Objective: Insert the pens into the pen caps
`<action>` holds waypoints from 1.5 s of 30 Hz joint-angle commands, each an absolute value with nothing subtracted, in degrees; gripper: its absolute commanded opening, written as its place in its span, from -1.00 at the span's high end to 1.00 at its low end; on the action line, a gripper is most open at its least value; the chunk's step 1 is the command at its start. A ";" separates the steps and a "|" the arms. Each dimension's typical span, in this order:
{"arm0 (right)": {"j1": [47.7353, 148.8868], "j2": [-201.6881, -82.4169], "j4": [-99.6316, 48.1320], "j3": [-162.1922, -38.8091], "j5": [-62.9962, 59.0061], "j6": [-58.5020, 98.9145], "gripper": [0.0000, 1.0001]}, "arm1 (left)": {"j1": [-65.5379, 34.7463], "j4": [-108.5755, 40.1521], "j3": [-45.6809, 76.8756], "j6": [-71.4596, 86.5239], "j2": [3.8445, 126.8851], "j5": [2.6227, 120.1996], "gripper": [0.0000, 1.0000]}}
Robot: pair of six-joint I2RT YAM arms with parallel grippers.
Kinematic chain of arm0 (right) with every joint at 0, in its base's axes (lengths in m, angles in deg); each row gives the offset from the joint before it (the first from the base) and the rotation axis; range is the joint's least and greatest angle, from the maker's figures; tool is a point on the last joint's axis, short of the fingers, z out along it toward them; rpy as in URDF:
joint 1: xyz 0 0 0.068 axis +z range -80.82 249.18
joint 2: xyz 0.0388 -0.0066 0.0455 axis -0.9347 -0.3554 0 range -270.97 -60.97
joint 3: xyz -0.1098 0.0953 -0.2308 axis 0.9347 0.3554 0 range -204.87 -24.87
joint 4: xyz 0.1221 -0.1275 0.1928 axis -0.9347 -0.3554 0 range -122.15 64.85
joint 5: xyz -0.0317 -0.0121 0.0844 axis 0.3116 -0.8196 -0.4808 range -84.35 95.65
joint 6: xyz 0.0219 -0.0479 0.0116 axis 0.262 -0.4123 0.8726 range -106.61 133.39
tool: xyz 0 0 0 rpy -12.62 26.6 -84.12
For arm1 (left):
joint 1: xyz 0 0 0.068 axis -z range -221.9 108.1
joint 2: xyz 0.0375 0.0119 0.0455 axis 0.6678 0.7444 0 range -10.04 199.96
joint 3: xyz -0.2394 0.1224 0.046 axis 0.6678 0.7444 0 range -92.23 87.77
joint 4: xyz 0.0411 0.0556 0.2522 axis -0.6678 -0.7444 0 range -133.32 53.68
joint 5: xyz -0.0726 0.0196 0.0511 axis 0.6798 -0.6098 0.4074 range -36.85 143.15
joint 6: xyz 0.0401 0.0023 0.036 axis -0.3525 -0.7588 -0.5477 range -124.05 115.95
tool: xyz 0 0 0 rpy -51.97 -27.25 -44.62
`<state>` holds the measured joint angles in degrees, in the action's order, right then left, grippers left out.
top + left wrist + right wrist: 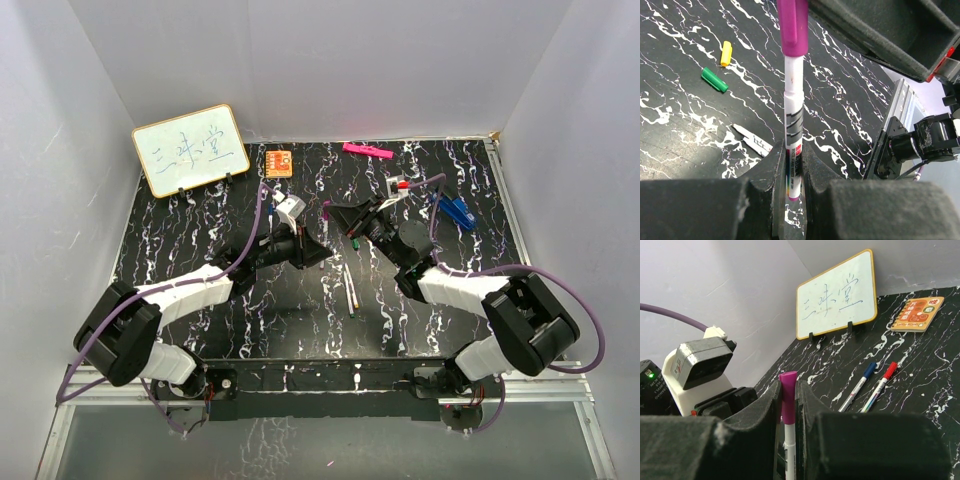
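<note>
On my left wrist feed the left gripper [792,170] is clamped on the lower barrel of a slender white marker pen with black printing [793,125], which stands upright between its dark pads. A short purple plastic cap [792,25] sits over the pen's upper end. My right wrist feed shows the right gripper [788,390] squeezed tight on that purple cap, with the white barrel showing just below it. Both arms meet over the middle of the black white-veined marbled table [685,30]. A small yellow cap [726,53] and a small green cap [714,80] lie loose near each other on the table. A blue-capped white pen [856,389] and a red-capped white pen [879,387] lie side by side toward the yellow-framed whiteboard [836,295].
</note>
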<state>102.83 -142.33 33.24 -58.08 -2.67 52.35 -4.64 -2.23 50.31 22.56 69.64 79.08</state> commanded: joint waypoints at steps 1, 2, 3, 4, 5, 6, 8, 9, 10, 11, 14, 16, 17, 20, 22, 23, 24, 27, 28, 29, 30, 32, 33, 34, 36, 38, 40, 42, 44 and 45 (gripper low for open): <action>103.09 -141.21 34.35 -58.36 -4.97 52.55 1.00 | -4.37 -0.40 49.68 22.05 67.04 78.88 1.00; 103.11 -141.48 34.29 -58.35 -5.33 52.71 1.00 | -4.35 -0.25 49.46 22.13 67.09 78.94 1.00; 103.19 -141.98 34.30 -58.35 -5.67 52.75 1.00 | -4.36 0.01 49.25 22.22 67.12 78.98 1.00; 103.19 -142.41 34.32 -58.41 -6.16 52.74 1.00 | -4.37 0.23 49.06 22.37 67.07 79.11 1.00; 103.24 -142.78 34.46 -58.44 -6.55 52.72 1.00 | -4.37 0.78 48.93 22.71 67.00 79.16 1.00; 103.26 -143.16 34.58 -58.40 -7.02 52.71 1.00 | -4.37 1.50 48.90 23.17 66.93 79.20 1.00; 103.29 -143.98 34.80 -58.65 -8.07 52.94 1.00 | -4.37 3.11 48.90 24.06 66.68 79.26 1.00; 103.29 -144.40 35.18 -58.70 -8.64 53.12 1.00 | -4.37 3.81 48.86 24.34 66.49 78.89 1.00; 103.29 -144.72 35.67 -58.78 -9.27 53.36 1.00 | -4.37 4.76 48.95 24.67 66.26 78.32 1.00; 103.29 -145.15 36.37 -58.79 -9.89 53.61 1.00 | -4.37 5.96 49.25 25.20 66.06 77.65 1.00; 103.32 -146.48 39.17 -58.55 -11.20 54.72 1.00 | -4.37 10.95 50.46 27.64 65.92 75.40 1.00; 103.37 -147.62 41.39 -58.40 -12.15 55.49 1.00 | -4.37 14.16 50.81 29.33 66.18 74.53 1.00; 103.37 -148.21 42.04 -58.50 -12.64 56.01 1.00 | -4.37 15.39 50.85 29.92 66.32 74.18 1.00; 103.46 -149.99 42.72 -59.40 -14.04 57.23 1.00 | -4.38 16.98 50.15 30.13 66.29 73.76 1.00; 103.46 -150.83 42.44 -59.72 -14.30 57.78 1.00 | -4.44 16.87 49.69 29.47 65.94 73.59 1.00; 103.46 -151.02 41.62 -59.96 -14.24 57.84 1.00 | -4.45 16.78 49.49 29.04 65.70 73.48 1.00; 103.46 -151.24 40.80 -60.08 -14.22 57.78 1.00 | -4.50 16.56 49.26 28.63 65.32 73.34 1.00; 103.46 -151.47 40.03 -60.02 -14.44 57.38 1.00 | -4.45 15.22 48.81 27.31 64.13 72.36 1.00; 103.53 -151.33 39.65 -59.92 -14.59 57.11 1.00 | -4.44 14.75 48.77 26.84 63.74 72.00 1.00; 103.58 -151.21 38.75 -59.91 -14.61 56.58 1.00 | -4.50 14.46 48.83 26.42 63.32 71.51 1.00; 103.63 -150.96 37.79 -60.07 -14.57 55.86 1.00 | -4.54 14.27 48.91 25.96 62.92 70.88 1.00; 103.85 -150.38 35.81 -60.08 -14.35 54.47 1.00 | -4.59 14.66 49.40 25.24 61.81 69.44 1.00; 104.04 -150.22 34.94 -60.15 -14.49 53.78 1.00 | -4.67 15.03 49.65 24.91 61.35 68.76 1.00; 104.07 -150.04 34.15 -60.15 -14.61 53.28 1.00 | -4.82 15.61 49.84 24.80 61.00 68.19 1.00; 104.56 -149.94 33.19 -60.11 -15.01 52.35 1.00 | -5.10 17.28 50.06 24.78 60.58 67.51 1.00; 105.05 -150.13 32.13 -60.12 -15.15 51.66 1.00 | -5.45 18.50 50.07 24.71 60.47 67.05 1.00; 105.55 -150.39 31.43 -59.99 -15.26 51.41 1.00 | -5.79 19.97 49.98 24.65 60.50 66.72 1.00; 106.10 -150.80 30.96 -59.74 -15.16 51.36 1.00 | -6.07 21.60 49.97 24.69 60.40 65.99 1.00; 106.43 -151.28 30.51 -59.40 -14.97 51.40 1.00 | -6.48 22.98 49.86 24.69 60.29 65.68 1.00; 106.59 -151.36 30.44 -59.14 -14.89 51.49 1.00 | -6.62 23.40 49.78 24.69 60.10 65.52 1.00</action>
<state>103.73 -149.20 42.29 -61.53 -8.81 53.14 -4.73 4.94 52.35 26.56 65.59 70.47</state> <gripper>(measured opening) 0.116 0.087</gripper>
